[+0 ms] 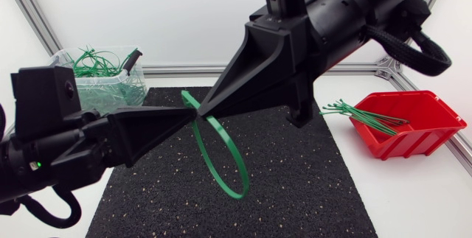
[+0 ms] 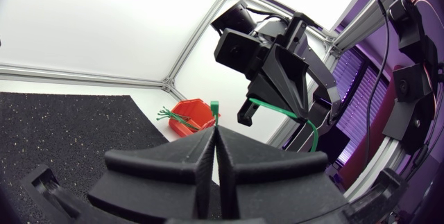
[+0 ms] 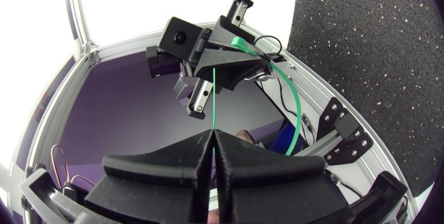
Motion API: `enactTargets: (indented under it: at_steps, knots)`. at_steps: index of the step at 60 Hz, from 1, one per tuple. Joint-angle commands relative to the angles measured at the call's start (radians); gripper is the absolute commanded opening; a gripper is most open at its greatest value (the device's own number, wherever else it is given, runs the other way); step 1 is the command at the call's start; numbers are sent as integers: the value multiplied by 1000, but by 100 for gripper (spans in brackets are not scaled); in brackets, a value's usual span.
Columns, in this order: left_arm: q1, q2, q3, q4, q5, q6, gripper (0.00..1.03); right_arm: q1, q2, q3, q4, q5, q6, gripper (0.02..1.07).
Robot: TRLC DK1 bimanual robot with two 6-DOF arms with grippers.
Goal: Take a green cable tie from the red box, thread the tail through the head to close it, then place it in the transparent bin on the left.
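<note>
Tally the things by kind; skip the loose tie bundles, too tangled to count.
End effectors: 2, left end effector and right end effector
Containers: 2, red box and transparent bin
Looped green cable tie: 1
Black mat: 1
Total: 6

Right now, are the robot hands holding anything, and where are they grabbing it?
The left gripper and right gripper both pinch the green cable tie at its loop's top.

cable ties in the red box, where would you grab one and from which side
Grip the cable ties by the ends fanning out over the red box rim toward the black mat. They sit clear of the walls there, so probably come down from the mat side.
</note>
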Motion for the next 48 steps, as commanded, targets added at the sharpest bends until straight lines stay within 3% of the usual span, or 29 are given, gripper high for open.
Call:
enactTargets:
  at_steps: [1, 18, 32, 48]
  knots:
    - [-6, 0, -24, 27, -16, -27, 4, -13, -10, -46, -17, -6, 9, 8]
    - [-12, 38, -39, 73, -40, -68, 4, -51, -22, -87, -18, -6, 9, 8]
    - [-8, 63, -64, 106, -3, -154, 4, -61, -22, -84, -37, -6, 12, 8]
    - [-8, 95, -70, 180, 9, -163, 4, -59, 7, -70, -41, -6, 15, 8]
